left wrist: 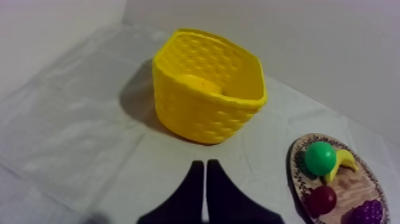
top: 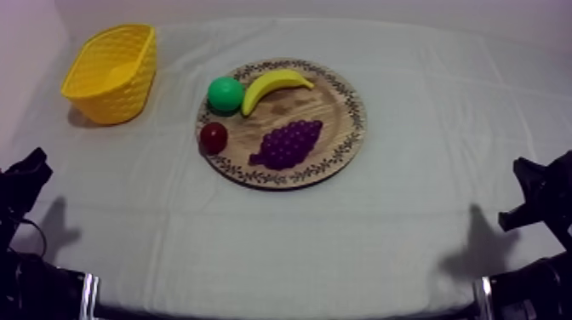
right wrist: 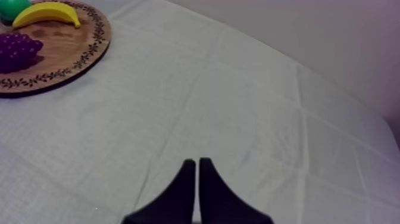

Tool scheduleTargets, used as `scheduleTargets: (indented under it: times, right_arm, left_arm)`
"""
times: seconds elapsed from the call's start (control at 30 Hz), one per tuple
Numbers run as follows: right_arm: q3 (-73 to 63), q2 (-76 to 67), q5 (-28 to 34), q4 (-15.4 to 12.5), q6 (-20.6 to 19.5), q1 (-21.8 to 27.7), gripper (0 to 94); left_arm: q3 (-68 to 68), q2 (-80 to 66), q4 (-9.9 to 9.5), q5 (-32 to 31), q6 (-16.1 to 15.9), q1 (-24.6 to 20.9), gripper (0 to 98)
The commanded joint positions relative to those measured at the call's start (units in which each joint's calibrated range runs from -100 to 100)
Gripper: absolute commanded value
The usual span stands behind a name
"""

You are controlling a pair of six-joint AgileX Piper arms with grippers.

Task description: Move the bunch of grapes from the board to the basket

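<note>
Nothing of the task is done yet. The bunch of grapes [top: 288,143] lies on the wooden board [top: 345,128], on the side nearest you. The small red fruit [top: 213,137] sits just beside it at the board's left rim, and a round green fruit [top: 225,93] and the banana [top: 274,86] lie behind it. The yellow basket [top: 111,72] stands upright at the far left of the bench [top: 298,247], well apart from the board, with no grapes in it. Every step remains: the reach, the grip, the lift, the carry and the drop.

Both of your arms sit low at the near edge of the bench, one at each side, far from the board. Your left pincer [left wrist: 205,162] is pressed together into a narrow wedge with nothing between its fingers. It points over bare cloth toward the basket, with the board off to one side beyond it. Your right pincer [right wrist: 197,159] is likewise pressed together and holds nothing. It points across bare cloth, with the board, grapes and banana well apart from it.

Either arm looks free to begin. The chosen pincer will probably need to spread first — before it comes down over the grapes.
</note>
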Motion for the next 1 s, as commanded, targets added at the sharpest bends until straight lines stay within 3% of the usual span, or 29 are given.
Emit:
scheduleTargets:
  times: [0.0,0.23,0.6,0.97]
  right_arm:
    - [0.00,0.00,-0.01,-0.01,-0.01,0.00,0.3]
    - [0.00,0.00,-0.01,-0.01,-0.01,0.00,0.3]
    - [0.00,0.00,-0.01,-0.01,-0.01,0.00,0.3]
    - [0.00,0.00,-0.01,-0.01,-0.01,0.00,0.3]
  left_arm:
    - [0.03,-0.05,0.06,-0.02,0.03,-0.02,0.0]
    - [0.03,-0.08,0.06,-0.02,-0.28,1.74,0.0]
    - [-0.01,-0.31,0.23,-0.02,-0.31,9.74,0.0]
    - [-2.24,7.22,0.14,-0.97,-3.53,17.48,0.0]
